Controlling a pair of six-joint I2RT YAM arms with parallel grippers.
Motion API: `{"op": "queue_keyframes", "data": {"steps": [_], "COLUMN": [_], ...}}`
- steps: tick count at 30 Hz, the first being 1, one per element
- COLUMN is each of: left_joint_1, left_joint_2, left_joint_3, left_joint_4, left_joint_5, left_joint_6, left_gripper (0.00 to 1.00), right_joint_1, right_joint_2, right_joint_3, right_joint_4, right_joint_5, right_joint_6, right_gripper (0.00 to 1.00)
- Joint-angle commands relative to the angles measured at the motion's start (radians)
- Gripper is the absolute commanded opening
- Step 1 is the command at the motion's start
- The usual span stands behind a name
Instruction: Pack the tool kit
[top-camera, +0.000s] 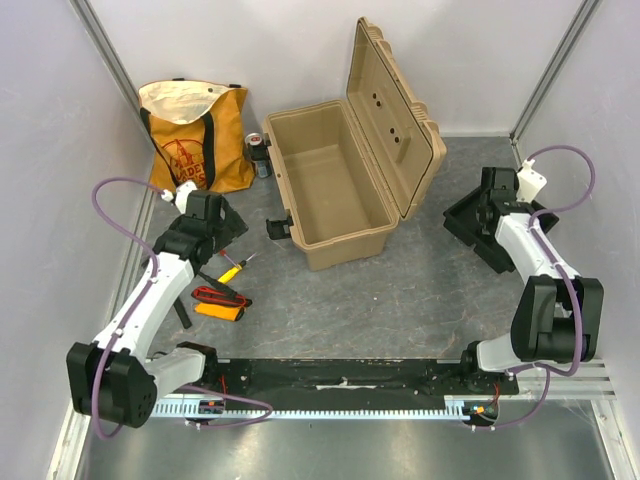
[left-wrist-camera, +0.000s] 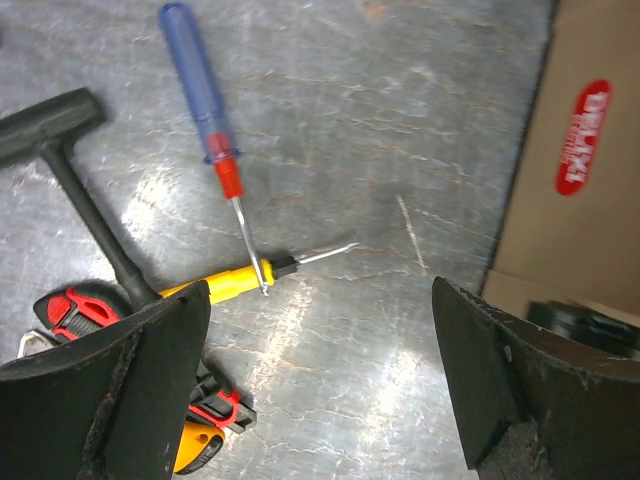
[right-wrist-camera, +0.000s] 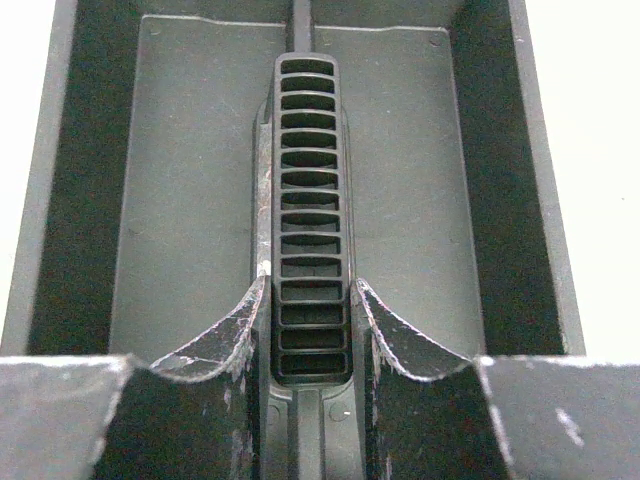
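The toolbox (top-camera: 325, 195) stands open on the table (top-camera: 400, 310), between the two arms, with its lid (top-camera: 395, 115) upright along the side nearer the right gripper (top-camera: 490, 212).

The left gripper (left-wrist-camera: 320, 385) hangs above the table with its fingers (left-wrist-camera: 110, 390) spread wide and nothing between them. In its wrist view the tan wall of the toolbox fills the edge beyond the right-hand finger. Ahead of the other finger lie the small tools. The red-blue screwdriver (left-wrist-camera: 205, 100) points back toward the gripper, its tip crossing the yellow-handled screwdriver (left-wrist-camera: 230, 283). A black T-handle tool (left-wrist-camera: 70, 170) lies beside them, and the meter (left-wrist-camera: 75, 310) is partly hidden behind the finger.

The right gripper (right-wrist-camera: 311, 285) is directly over the black inner tray (right-wrist-camera: 190, 180), which it holds just above the table outside the toolbox, on the lid's far side. Its fingers (right-wrist-camera: 225, 345) straddle the tray's slotted centre handle (right-wrist-camera: 310, 200), close against each side.

Beyond the left gripper, a tote bag (top-camera: 195, 135) and a can (top-camera: 258, 152) stand by the back wall.
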Motion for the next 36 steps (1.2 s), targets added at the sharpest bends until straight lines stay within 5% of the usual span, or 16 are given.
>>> {"op": "queue_keyframes", "data": {"steps": [1,4,11,16,18,24,36], "left_joint_1": [0.04,0.06,0.095,0.177,0.227,0.386,0.388], "left_joint_2": [0.026,0.041,0.029,0.021,0.028,0.152,0.225], "left_joint_3": [-0.037,-0.06,-0.09,-0.079,-0.07,-0.016,-0.074], "left_joint_4": [0.039,0.041,-0.008,-0.062,-0.065,-0.048,-0.011], "left_joint_5": [-0.069,-0.078,-0.137,-0.137,-0.114,0.072,0.202], "left_joint_6": [-0.138,-0.194,-0.206,-0.136,-0.09,0.033,0.001], "left_gripper": [0.96,0.96,0.97,0.98,0.98,0.97,0.73], "right_joint_1": [-0.008,-0.016,-0.031,-0.031,-0.036,-0.043,-0.043], "right_joint_2": [0.008,0.031,0.028,-0.03,-0.062,-0.131,-0.3], "right_joint_3": [-0.037,-0.065,-0.074,-0.042,-0.031,0.009,0.029], "right_joint_4": [0.131,0.13,0.134,0.113,0.113,0.049,-0.005], "right_joint_5": [-0.004,-0.015,-0.055,-0.083,-0.095,-0.153,-0.221], "right_joint_6": [0.061,0.087,0.107,0.092,0.075,0.098,0.107], "right_gripper": [0.0,0.04,0.34,0.77,0.87,0.91,0.86]}}
